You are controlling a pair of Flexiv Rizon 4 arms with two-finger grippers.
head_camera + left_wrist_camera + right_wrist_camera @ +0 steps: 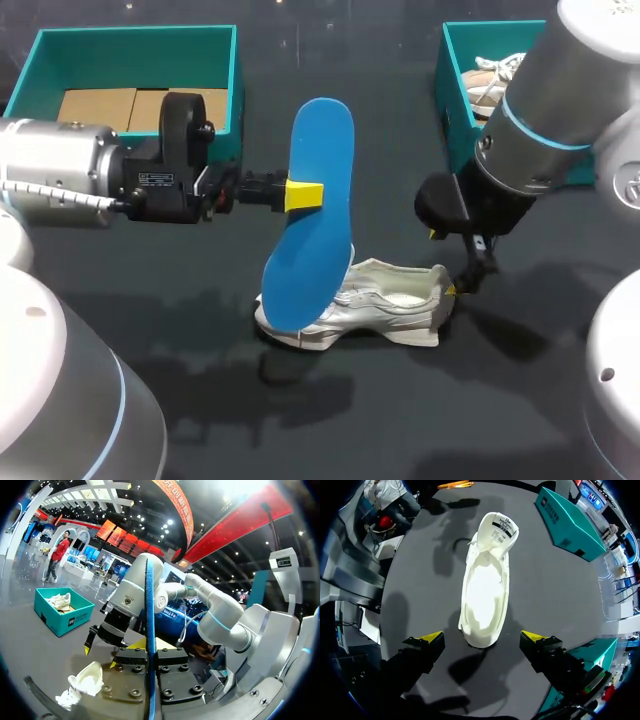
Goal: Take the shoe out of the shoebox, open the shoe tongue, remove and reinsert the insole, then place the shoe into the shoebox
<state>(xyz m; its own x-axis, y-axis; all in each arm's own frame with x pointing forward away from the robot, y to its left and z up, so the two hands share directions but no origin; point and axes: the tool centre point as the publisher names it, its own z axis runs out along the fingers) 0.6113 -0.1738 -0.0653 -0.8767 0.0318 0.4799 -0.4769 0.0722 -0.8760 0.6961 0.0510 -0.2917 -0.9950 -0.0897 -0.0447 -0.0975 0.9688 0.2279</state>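
One insole (312,215) was out, pinched upright by the left gripper (303,194) over the shoe (385,305) on the table (150,300); the right gripper (482,639) gaped at its heel. Reinsertion seemed next: aim it into the opening.

Insole (312,215): smooth matt blue foam. Shoe (395,300): white, matt, cloth-like upper (inside paler, softer-looking). Table (400,420): dark, smooth, slight sheen. Left shoebox (130,42): matt teal card; plain brown cardboard (110,108) inside. Left arm (50,172): satin silver metal, black matt housing.

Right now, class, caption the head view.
Left claw grips the insole near the shoe; right claw open by its heel.
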